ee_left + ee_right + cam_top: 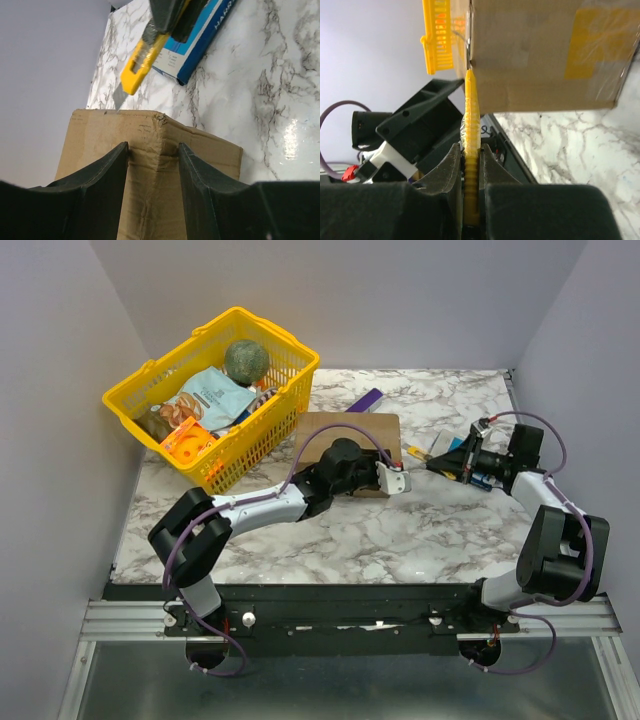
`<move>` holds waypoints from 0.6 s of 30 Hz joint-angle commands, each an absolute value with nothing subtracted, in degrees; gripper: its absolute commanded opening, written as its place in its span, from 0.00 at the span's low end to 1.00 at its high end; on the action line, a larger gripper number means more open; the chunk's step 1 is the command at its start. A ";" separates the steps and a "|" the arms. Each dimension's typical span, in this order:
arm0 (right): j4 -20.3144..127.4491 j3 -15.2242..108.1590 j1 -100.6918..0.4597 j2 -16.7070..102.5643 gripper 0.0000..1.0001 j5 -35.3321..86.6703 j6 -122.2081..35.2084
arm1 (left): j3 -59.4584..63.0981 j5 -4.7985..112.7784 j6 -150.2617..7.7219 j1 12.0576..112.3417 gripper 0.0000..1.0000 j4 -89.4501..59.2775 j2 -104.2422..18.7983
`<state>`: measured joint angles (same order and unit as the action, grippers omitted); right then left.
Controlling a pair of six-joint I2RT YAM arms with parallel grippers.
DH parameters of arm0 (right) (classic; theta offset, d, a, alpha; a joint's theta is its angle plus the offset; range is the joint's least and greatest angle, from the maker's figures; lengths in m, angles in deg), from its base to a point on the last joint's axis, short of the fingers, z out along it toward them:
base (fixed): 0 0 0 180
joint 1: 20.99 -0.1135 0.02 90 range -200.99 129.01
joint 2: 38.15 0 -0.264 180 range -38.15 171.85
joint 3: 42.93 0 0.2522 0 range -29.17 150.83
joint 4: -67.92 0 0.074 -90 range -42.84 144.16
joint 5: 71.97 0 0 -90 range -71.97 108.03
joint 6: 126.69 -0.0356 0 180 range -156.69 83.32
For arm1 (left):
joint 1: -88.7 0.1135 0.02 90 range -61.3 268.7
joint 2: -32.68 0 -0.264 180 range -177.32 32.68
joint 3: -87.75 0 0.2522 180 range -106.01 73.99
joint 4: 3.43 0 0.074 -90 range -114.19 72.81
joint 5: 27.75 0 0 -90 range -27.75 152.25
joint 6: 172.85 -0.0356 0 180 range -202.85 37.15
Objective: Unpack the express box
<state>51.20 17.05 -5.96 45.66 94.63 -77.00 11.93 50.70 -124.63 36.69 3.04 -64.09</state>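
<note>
The express box (350, 432), plain brown cardboard, lies on the marble table (400, 530) right of the basket. My left gripper (153, 147) is part open around its near right corner, and the cardboard (150, 135) is crumpled between the fingers (107, 172). My right gripper (471, 150) is shut on a yellow utility knife (471, 107). The knife's blade tip (119, 97) touches the box's top edge just beyond that corner. In the right wrist view the box (540, 50) has clear tape and a yellow patch on its side. In the top view the right gripper (440, 462) sits right of the box.
A yellow plastic basket (255, 435) holding packets and a round green thing stands at the back left, touching the box. A slim purple box (365, 400) lies behind the carton. A blue flat box (197, 40) lies on the marble under the right gripper.
</note>
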 commanded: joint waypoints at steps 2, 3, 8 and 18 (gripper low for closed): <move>41.86 18.38 -6.58 44.99 0.01 99.24 -71.23 | 10.88 54.69 -125.12 37.55 0.52 6.36 -65.05; 41.16 18.30 -6.58 44.91 0.00 99.24 -70.97 | 10.88 54.61 -125.21 37.46 0.52 6.36 -65.14; 40.01 18.21 -6.58 44.64 0.00 99.59 -69.91 | 10.88 54.43 -125.21 37.55 0.52 6.36 -65.23; 38.26 23.65 -3.59 46.04 0.00 95.99 -67.98 | 11.41 51.54 -123.99 37.72 0.52 4.70 -64.35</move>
